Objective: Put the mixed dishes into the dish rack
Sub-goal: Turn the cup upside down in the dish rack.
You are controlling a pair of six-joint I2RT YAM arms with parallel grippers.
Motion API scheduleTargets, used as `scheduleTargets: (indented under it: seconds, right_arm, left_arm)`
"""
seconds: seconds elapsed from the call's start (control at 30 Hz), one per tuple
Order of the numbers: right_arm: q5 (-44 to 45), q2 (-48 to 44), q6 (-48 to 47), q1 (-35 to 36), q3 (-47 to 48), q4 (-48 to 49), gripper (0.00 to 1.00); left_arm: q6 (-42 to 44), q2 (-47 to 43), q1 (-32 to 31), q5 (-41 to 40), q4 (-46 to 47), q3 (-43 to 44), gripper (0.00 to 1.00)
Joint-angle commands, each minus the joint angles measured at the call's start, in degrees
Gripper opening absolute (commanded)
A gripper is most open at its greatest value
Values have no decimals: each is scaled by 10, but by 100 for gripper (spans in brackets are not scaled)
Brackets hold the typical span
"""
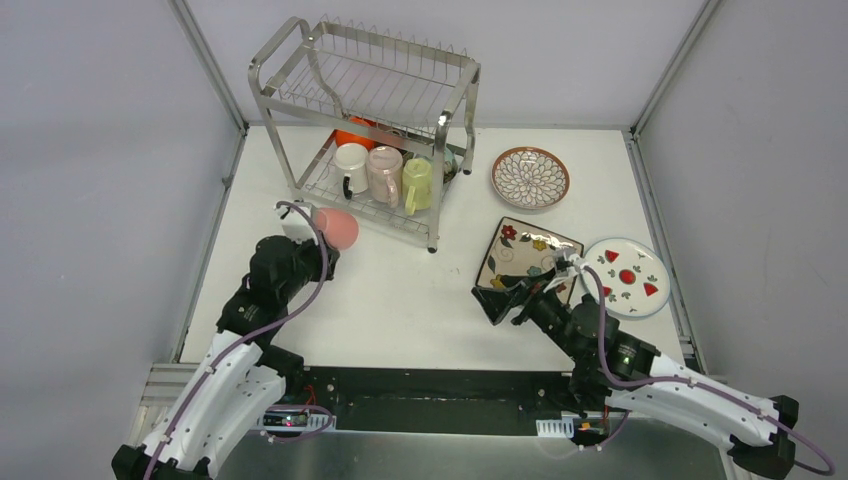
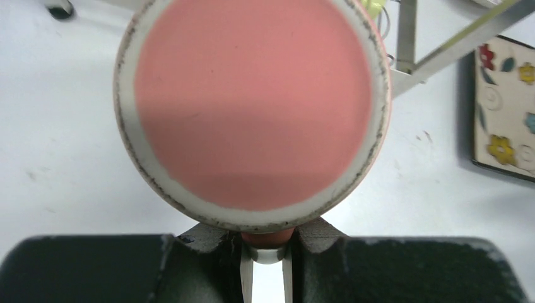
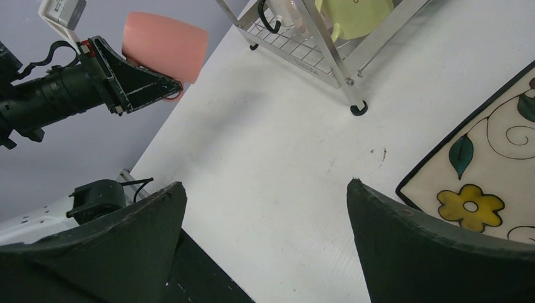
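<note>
Item 1, left gripper (image 1: 326, 244): we log its jaws as narrow, pinched on the handle of a salmon-pink cup (image 1: 338, 228). In the left wrist view the cup's (image 2: 252, 101) round base fills the frame directly ahead of the fingertips (image 2: 217, 243), held clear above the table (image 1: 400, 295).

Item 2, dish rack (image 1: 370, 85): we place it just beyond the held cup, ahead of the left gripper and a little to its right. On the lower shelf we count a white mug (image 1: 351, 165), a pink mug (image 1: 384, 172) and a yellow-green mug (image 1: 418, 183) in a row, with an orange bowl (image 1: 355, 132) behind them. The upper shelf shows only wire.

Item 3, right gripper (image 1: 512, 297): we log its jaws spread wide, gripping nothing, high over the table.

Item 4, square floral plate (image 1: 528, 255): flat on the table, its near corner well below one finger of the right gripper; in the right wrist view that finger (image 3: 429, 259) overlaps the plate's (image 3: 479, 189) edge, but they do not touch.

Item 5, white red-marked plate (image 1: 627, 276): flat, to the right of that gripper, next to the square plate.

Item 6, brown-rimmed plate (image 1: 530, 177): flat, well ahead of the right gripper, past the square plate.
</note>
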Motion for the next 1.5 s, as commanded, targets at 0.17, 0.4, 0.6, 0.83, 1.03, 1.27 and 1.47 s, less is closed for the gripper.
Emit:
scheduleTargets:
  seconds: [0.17, 0.4, 0.6, 0.83, 1.03, 1.27, 1.47]
  right_arm:
    - [16, -40, -11, 2, 9, -43, 100]
    - [28, -67, -11, 2, 15, -73, 100]
    - [29, -73, -8, 2, 11, -78, 100]
    - [29, -63, -8, 2, 27, -87, 100]
    - [27, -47, -3, 3, 36, -87, 100]
    - [21, -29, 5, 2, 53, -97, 100]
    - [23, -20, 17, 2, 55, -100, 100]
  left_arm:
    - [155, 110, 36, -56, 207, 44, 0]
    - [173, 209, 95, -27, 276, 71, 0]
    - [210, 274, 101, -86, 327, 101, 0]
    - [244, 347, 108, -116, 382, 122, 0]
    - [258, 400, 112, -132, 415, 136, 0]
    - [257, 458, 120, -146, 459, 140, 0]
    - [270, 498, 129, -138, 482, 161, 0]
